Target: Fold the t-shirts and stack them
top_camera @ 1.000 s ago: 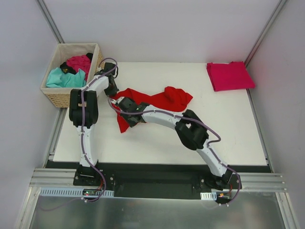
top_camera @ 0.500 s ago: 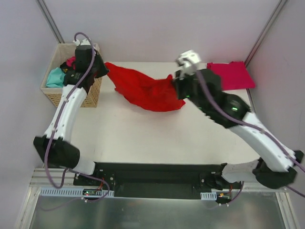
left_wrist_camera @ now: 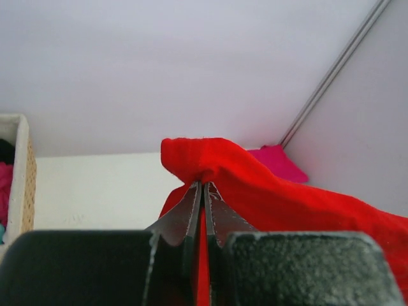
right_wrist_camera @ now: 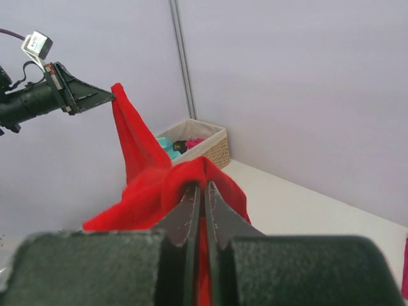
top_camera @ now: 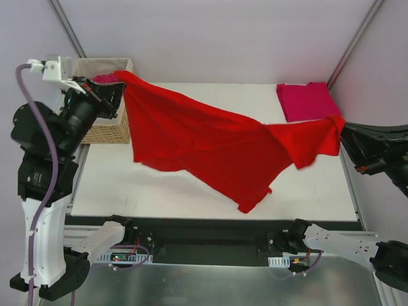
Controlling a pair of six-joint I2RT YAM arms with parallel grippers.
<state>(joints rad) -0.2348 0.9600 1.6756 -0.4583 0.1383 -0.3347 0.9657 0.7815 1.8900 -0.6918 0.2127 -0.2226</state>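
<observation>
Holding the red t-shirt (top_camera: 210,143) stretched mid-air across centre frame, above the surface (top_camera: 306,185), pinched upper left by the left hand (top_camera: 118,81) and far right by the right hand (top_camera: 343,131). Apparently done: one crimson t-shirt (top_camera: 308,101) folded upper right. Left to fold: this one and those in the basket (top_camera: 105,132).

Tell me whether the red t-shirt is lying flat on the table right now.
No, the red t-shirt hangs stretched in the air between the left gripper and the right gripper, above the table.

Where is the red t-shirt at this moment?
In the top view, the red t-shirt hangs stretched above the table, between the left hand by the basket and the right hand.
</observation>
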